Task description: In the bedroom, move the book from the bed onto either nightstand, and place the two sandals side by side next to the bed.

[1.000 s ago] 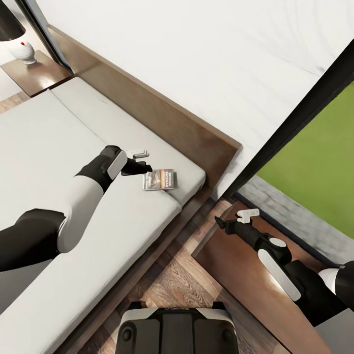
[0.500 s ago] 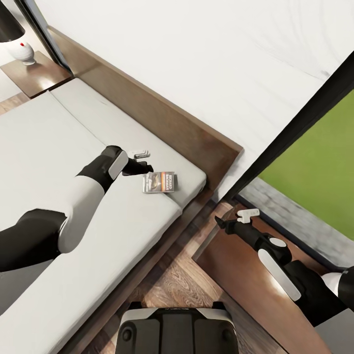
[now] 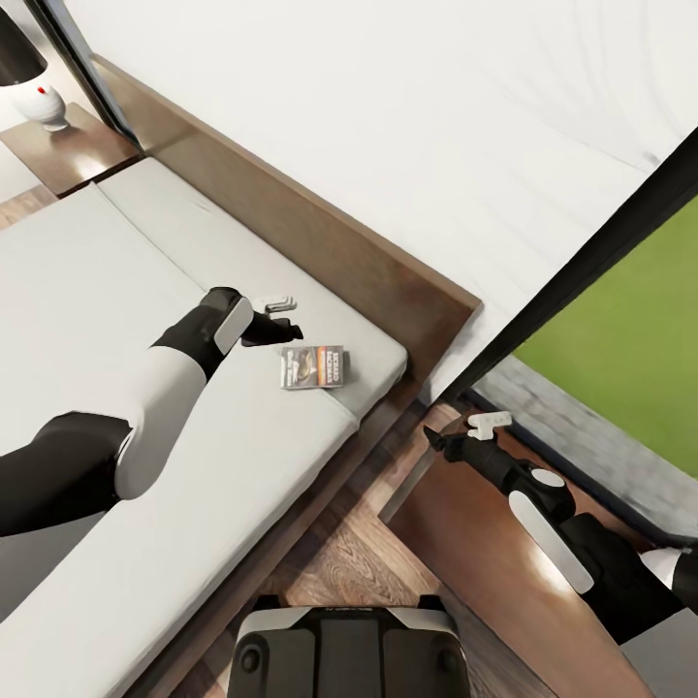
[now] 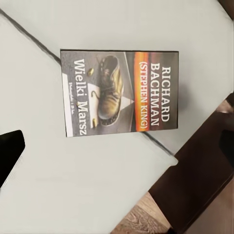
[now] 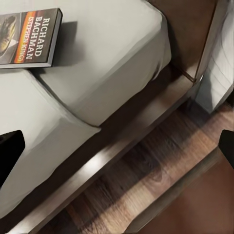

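Pale grey mattress of the bed [image 3: 116,291] is carrying the book [image 3: 312,367], lying flat and face up near the corner by the headboard [image 3: 320,233], its long axis running at a slant to the headboard. I am hovering my left gripper [image 3: 281,320] just beside it, jaws spread. My right gripper [image 3: 456,438] is hanging spread over the nightstand [image 3: 465,543].

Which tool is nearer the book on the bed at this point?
Left. The left tool hovers just beside the book over the mattress; the right tool is off the bed, above the nightstand.
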